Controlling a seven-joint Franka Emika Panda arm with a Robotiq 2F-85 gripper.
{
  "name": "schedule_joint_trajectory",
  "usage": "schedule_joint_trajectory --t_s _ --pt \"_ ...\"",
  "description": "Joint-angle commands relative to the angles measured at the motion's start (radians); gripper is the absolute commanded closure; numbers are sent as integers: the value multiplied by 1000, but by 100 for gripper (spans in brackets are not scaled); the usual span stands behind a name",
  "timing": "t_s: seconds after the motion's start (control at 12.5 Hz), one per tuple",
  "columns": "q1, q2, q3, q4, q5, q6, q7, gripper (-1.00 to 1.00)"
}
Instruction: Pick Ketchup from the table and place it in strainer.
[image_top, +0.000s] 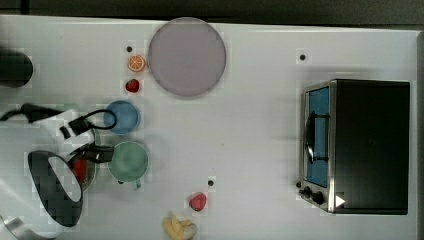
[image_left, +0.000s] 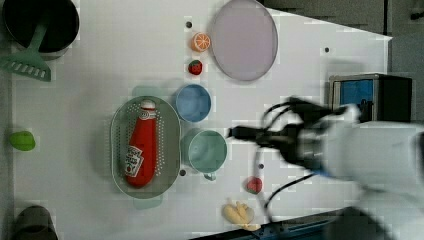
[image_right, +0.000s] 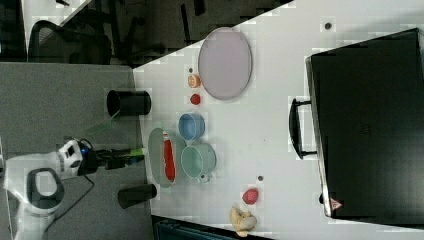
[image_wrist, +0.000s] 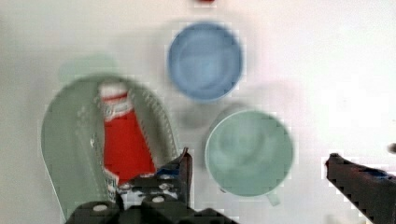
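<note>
The ketchup (image_left: 141, 150), a slim red bottle with a white cap, lies lengthwise inside the strainer (image_left: 120, 130), a pale mint-green oval basket with a perforated bottom. The wrist view also has the ketchup (image_wrist: 123, 140) resting in the strainer (image_wrist: 65, 149). My gripper (image_wrist: 259, 161) is open, its two dark fingers spread wide with nothing between them. It hangs raised above the table beside the strainer and over the green cup. In the left view, the gripper (image_left: 240, 134) and the arm reach in from the left view's right.
A green cup with a handle (image_left: 206, 151) and a blue bowl (image_left: 193, 102) stand right beside the strainer. Farther off are a grey-purple plate (image_left: 244, 40), an orange slice (image_left: 201, 42), a strawberry (image_left: 195, 67), a pinkish-red lump (image_left: 254, 185), bananas (image_left: 239, 214) and a toaster oven (image_top: 360, 145).
</note>
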Motion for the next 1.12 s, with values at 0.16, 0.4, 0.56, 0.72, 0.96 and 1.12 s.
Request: schedule_joint_trajectory --t_s 0.16,0.4,0.56,0.72,0.96,1.12 --pt "-110 -93 -171 58 54 -107 40 -100" --pt "-122 -153 -334 60 54 -112 30 -100" --pt "-123 -175 -418 62 54 -131 30 -100" --pt "-123 -184 -478 69 54 -194 30 -100" --pt "-123 -179 -506 113 53 -210 30 -100" --pt "-120 -168 -493 137 53 -244 29 -100"
